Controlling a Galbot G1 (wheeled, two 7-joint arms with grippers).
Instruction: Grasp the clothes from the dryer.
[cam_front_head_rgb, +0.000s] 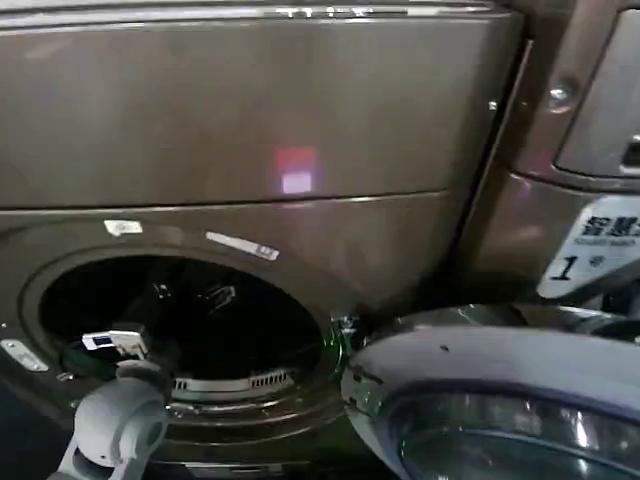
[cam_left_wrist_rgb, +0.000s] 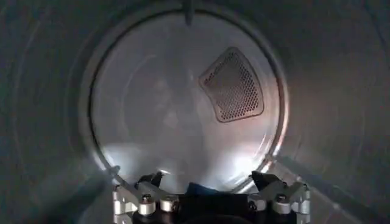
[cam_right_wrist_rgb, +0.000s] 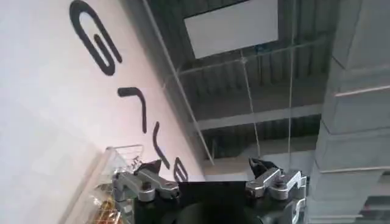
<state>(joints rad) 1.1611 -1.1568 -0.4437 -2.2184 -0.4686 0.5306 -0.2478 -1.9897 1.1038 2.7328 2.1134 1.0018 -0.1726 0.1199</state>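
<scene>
Left gripper (cam_left_wrist_rgb: 210, 182) over (perhaps) clothes (cam_left_wrist_rgb: 198, 190)

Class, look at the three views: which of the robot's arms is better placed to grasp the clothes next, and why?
Left. The left gripper is open inside the dryer drum, with the clothes between its fingers. The right gripper points toward a ceiling.

A white sticker (cam_front_head_rgb: 590, 250) on the brown-grey machine at about three o'clock in the head view carries Chinese characters, cut off by the frame edge, above a large "1". In the right wrist view, big dark letters (cam_right_wrist_rgb: 122, 91) run along a white wall (cam_right_wrist_rgb: 42, 122); a "G" comes first, the rest too skewed to read surely.
</scene>
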